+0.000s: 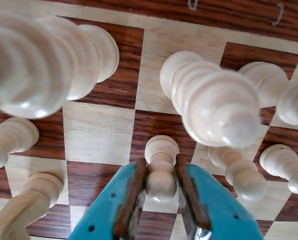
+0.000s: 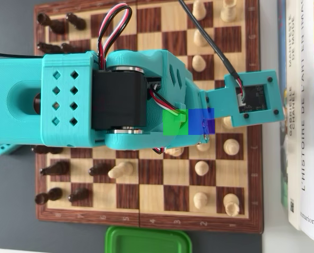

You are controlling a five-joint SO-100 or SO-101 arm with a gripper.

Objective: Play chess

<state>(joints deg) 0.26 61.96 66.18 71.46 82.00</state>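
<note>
In the wrist view my teal gripper [image 1: 160, 167] with brown pads comes in from the bottom edge and is shut on the round head of a white pawn [image 1: 161, 186]. The pawn's base [image 1: 162, 148] is over a dark square of the wooden chessboard [image 1: 98, 132]; whether it rests on the board cannot be told. In the overhead view the teal arm [image 2: 135, 100] stretches from the left over the board's [image 2: 146, 21] middle and hides the jaws and the held pawn.
Tall white pieces [image 1: 219, 107] [image 1: 33, 65] loom close on both sides of the jaws, with white pawns [image 1: 241, 172] [image 1: 13, 137] nearby. Overhead, dark pieces [image 2: 54, 168] stand left and white pieces [image 2: 201, 168] right. Books [image 2: 304, 105] lie right; a green box [image 2: 149, 240] sits below.
</note>
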